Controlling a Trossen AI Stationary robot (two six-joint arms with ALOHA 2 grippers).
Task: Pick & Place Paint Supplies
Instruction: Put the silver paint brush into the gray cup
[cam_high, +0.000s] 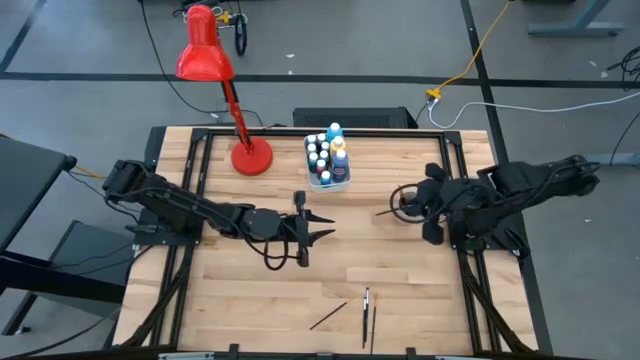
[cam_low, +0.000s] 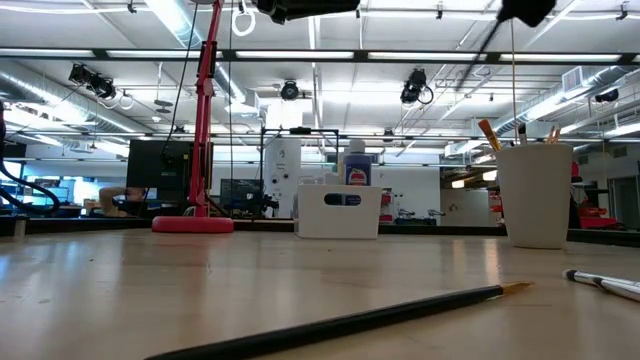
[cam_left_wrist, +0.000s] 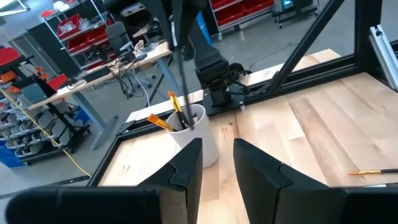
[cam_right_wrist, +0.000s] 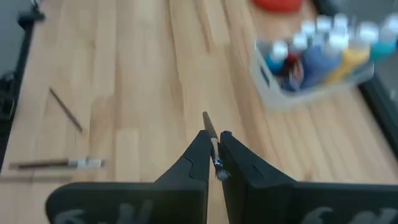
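High view shows bottles (cam_high: 328, 160) already packed in the far tub (cam_high: 340, 178). Right gripper (cam_high: 388, 210) is clamped on a paintbrush (cam_right_wrist: 211, 134) beside the cup (cam_left_wrist: 198, 138). Left gripper (cam_high: 322, 228), jaws apart, is empty. Three brushes (cam_high: 366, 303) remain near the front edge.

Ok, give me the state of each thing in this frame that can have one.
Left gripper: open, empty, above the table.
Right gripper: shut on thin dark-handled paintbrush.
White cup: upright, brushes inside.
White rectangular tub: holds upright white-capped paint bottles.
Loose paintbrushes: lying flat on table.
Red desk lamp: upright.
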